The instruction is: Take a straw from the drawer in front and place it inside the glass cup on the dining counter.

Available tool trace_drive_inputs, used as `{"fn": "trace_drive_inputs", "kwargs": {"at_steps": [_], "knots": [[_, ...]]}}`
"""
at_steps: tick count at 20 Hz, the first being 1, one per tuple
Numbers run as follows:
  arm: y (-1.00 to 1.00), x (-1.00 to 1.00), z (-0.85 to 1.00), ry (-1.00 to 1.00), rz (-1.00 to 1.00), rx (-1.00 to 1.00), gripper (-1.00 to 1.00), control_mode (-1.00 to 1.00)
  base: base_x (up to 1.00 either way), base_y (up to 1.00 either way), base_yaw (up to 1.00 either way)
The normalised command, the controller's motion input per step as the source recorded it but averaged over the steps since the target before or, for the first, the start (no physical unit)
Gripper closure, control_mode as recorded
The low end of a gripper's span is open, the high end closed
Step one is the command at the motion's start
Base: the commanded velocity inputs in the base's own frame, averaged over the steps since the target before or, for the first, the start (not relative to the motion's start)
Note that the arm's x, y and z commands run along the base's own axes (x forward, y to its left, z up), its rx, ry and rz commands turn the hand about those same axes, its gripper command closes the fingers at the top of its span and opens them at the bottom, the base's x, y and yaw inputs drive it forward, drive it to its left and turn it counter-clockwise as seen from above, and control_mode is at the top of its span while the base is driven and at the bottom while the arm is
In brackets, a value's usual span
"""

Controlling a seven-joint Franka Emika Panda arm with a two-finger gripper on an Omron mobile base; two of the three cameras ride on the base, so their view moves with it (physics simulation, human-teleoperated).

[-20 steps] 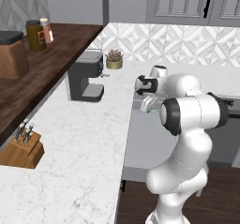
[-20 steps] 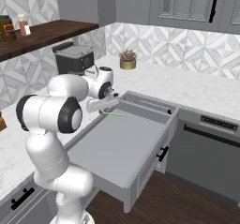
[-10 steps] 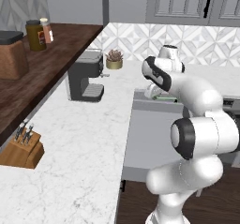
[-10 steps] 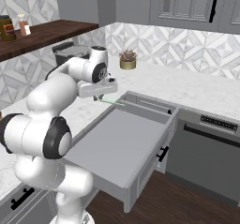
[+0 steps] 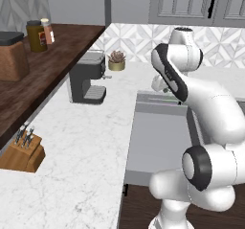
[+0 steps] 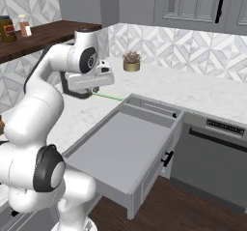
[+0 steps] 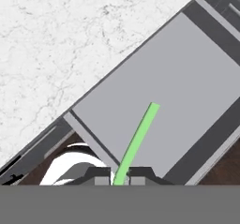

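The pincer (image 7: 121, 176) is pinching one end of the straw (image 7: 139, 138), its two dark tips pressed close on either side of it. In the hand view the light-green straw runs straight out from between the tips, above the plain grey floor of the open drawer (image 7: 187, 78). In the right base view the pincer (image 6: 99, 89) hangs high above the open drawer, seen against the white marble surface (image 6: 202, 87) behind it, with the straw (image 6: 108, 97) reaching right toward the drawer's far left corner.
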Motion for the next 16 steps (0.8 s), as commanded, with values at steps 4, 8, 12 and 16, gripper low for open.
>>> {"fn": "trace_drive_inputs", "kwargs": {"at_steps": [4,8,12,16], "knots": [[0.14,-0.68,0.07,0.00,-0.05,-0.02,1.00,-1.00,0.00,0.00,0.00],[0.02,-0.33,0.00,0.00,-0.04,0.00,1.00,1.00,-0.46,0.00,-0.06],[0.00,0.00,0.00,0.00,0.00,0.00,1.00,1.00,-1.00,0.00,-0.19],[0.00,0.00,0.00,0.00,0.00,0.00,1.00,1.00,-1.00,-0.11,-0.25]]}}
